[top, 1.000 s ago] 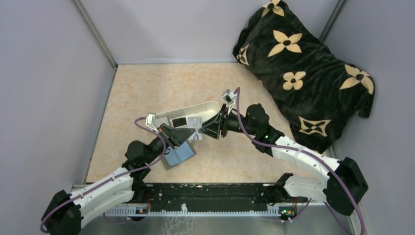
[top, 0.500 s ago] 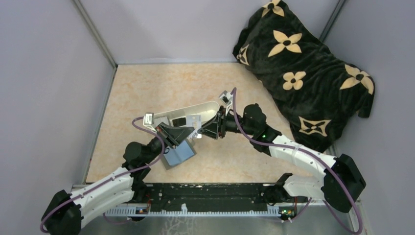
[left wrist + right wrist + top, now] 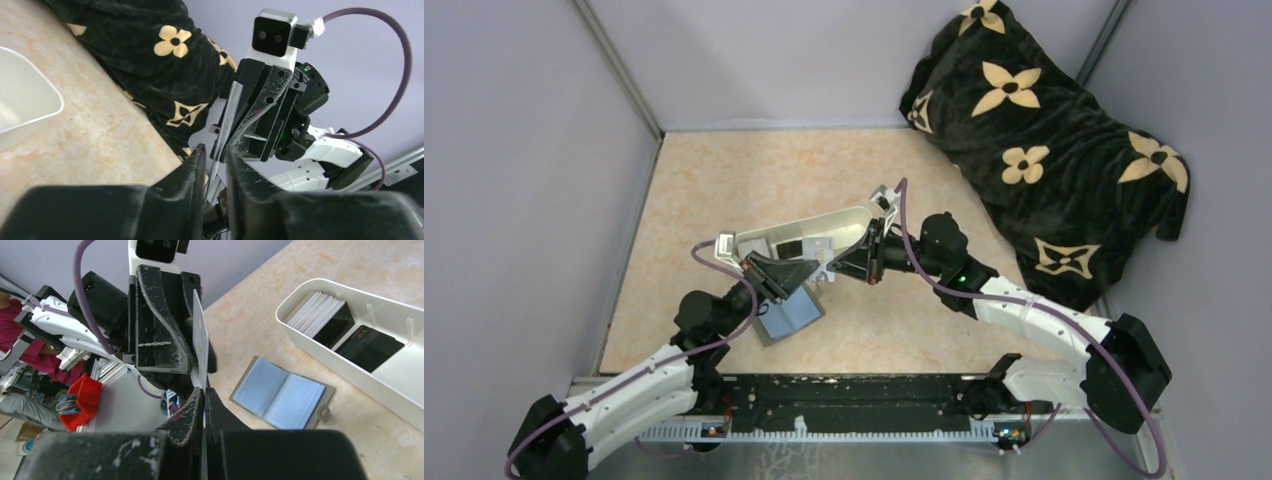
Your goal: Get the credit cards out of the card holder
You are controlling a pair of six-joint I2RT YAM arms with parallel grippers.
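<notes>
Right pincer (image 3: pixel 204 396) is pressed tight on a pale credit card (image 3: pixel 200 340), upright above the bench. Left pincer (image 3: pixel 214 155) stands slightly spread around the same card. Card holder (image 3: pixel 280 400) lies open toward the bench's near edge, just beside the white tray (image 3: pixel 405 367).

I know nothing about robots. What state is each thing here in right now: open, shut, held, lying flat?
Right tool: shut on the pale card.
Left tool: slightly open around that same card.
Pale card: on edge in the air between both tools.
Card holder: lying open and flat, no cards showing.
White tray: holding a pale stack and black cards.
Blanket: crumpled, far right.
</notes>
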